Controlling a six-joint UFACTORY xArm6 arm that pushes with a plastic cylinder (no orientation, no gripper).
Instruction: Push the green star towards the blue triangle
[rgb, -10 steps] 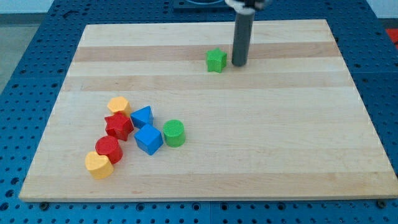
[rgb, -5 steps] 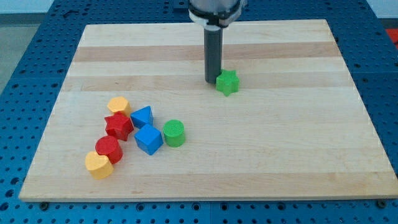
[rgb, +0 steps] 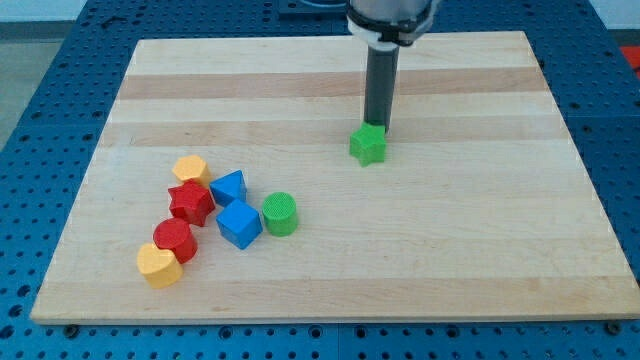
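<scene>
At the green star's (rgb: 368, 146) top edge, my tip (rgb: 378, 127) touches it.

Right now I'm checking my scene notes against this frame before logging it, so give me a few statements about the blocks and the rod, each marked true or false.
1. My tip sits just above the green star, on its far side toward the view's top. True.
2. The green star lies in the cluster at the view's lower left. False: it lies alone near the board's middle, right of the cluster.
3. The blue triangle lies between the red star and the green cylinder. True.
4. The green cylinder is the leftmost block. False: the yellow block at the cluster's bottom is.
5. An orange block tops the cluster. True.
</scene>
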